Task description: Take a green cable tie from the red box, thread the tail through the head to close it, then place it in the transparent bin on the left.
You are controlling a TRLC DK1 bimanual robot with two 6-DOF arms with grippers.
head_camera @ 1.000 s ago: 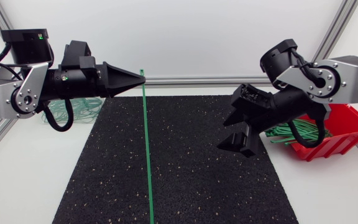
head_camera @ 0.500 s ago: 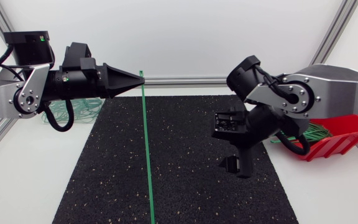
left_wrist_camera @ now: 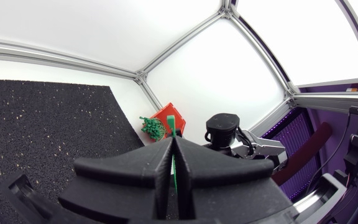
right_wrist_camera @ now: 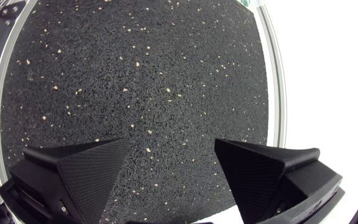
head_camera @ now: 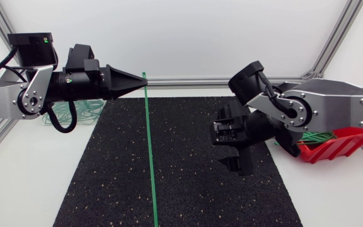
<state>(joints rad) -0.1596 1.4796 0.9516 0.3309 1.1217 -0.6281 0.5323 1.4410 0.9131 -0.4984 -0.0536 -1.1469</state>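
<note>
My left gripper [head_camera: 142, 80] is held above the mat's far left part, shut on the top end of a long green cable tie [head_camera: 149, 151]. The tie hangs straight down from it over the black mat [head_camera: 106, 183]. In the left wrist view the cable tie [left_wrist_camera: 174, 167] shows as a green strip pinched between the closed fingers. My right gripper [head_camera: 234, 151] hovers over the mat's right half, open and empty, fingers pointing down. In the right wrist view my right gripper [right_wrist_camera: 173, 142] has only mat under it. The red box [head_camera: 334, 146] with green ties sits at the far right.
The transparent bin [head_camera: 80, 114] with green ties in it stands at the back left, partly behind my left arm. From the left wrist, the red box [left_wrist_camera: 169, 117] lies ahead past the mat's corner. An aluminium frame [head_camera: 194, 81] runs along the table's back edge.
My right arm has come down a little above the mat's right half, its gripper still open. The left gripper and the hanging tie have stayed put.
</note>
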